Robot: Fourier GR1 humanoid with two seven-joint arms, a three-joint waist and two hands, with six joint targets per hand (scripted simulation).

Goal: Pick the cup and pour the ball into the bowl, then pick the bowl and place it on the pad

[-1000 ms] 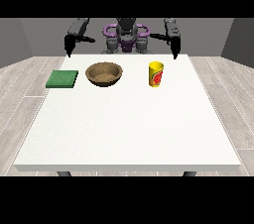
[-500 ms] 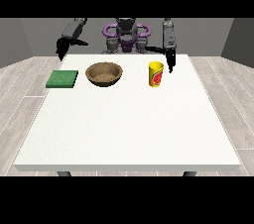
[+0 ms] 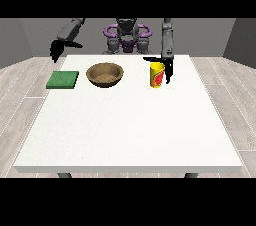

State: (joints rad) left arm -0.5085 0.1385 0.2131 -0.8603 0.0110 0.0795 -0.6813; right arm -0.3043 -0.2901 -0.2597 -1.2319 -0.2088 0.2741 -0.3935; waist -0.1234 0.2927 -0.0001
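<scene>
Where the white table point(image 3: 125, 130) meets its far edge, three things stand in a row: green pad point(image 3: 63, 79) at the view's left, brown bowl point(image 3: 105, 75) in the middle, yellow cup point(image 3: 157, 74) with a red mark at the view's right. Bowl: only its brown inside shows. Cup: upright on the table, contents not visible from this side; cannot tell whether the ball is in it.

Hand at the view's right point(image 3: 168, 69): hangs from a near-vertical forearm just beside the cup, on the cup's side away from the bowl. Fingers point down along the cup's wall, thumb juts across above the rim toward the bowl. Looks unclenched; cannot tell if it touches the cup. Cup not lifted.

Hand at the view's left point(image 3: 57, 49): held in the air beyond the table's far left corner, above and behind the pad, well apart from bowl and cup. Fingers droop downward, relaxed, holding nothing.

Against half a second ago: the right-side hand has come down from cup-top height to alongside the cup. Left-side hand slightly lower and further out. Pad, bowl and cup unmoved.
</scene>
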